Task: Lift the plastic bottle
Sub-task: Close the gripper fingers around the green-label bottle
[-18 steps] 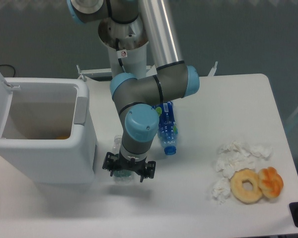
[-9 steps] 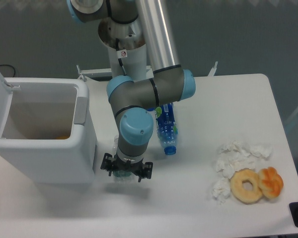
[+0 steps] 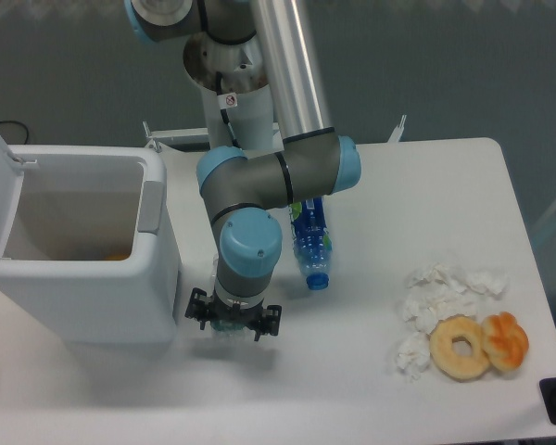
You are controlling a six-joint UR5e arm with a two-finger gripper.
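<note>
The small clear plastic bottle lies on the white table next to the white bin, mostly hidden under my gripper. Only a bit of its dark green label and its clear end show between the fingers. My gripper points straight down over it. The two black fingers stand wide apart on either side of the bottle. I cannot see the fingers touching the bottle.
An open white bin stands just left of the gripper. A blue-tinted bottle with a blue cap lies to the right of the arm. Crumpled tissues, a doughnut and an orange pastry lie at the right front.
The gripper has shifted slightly left towards the bin, staying over the clear bottle. The finger spread looks unchanged. Nothing else moved.
</note>
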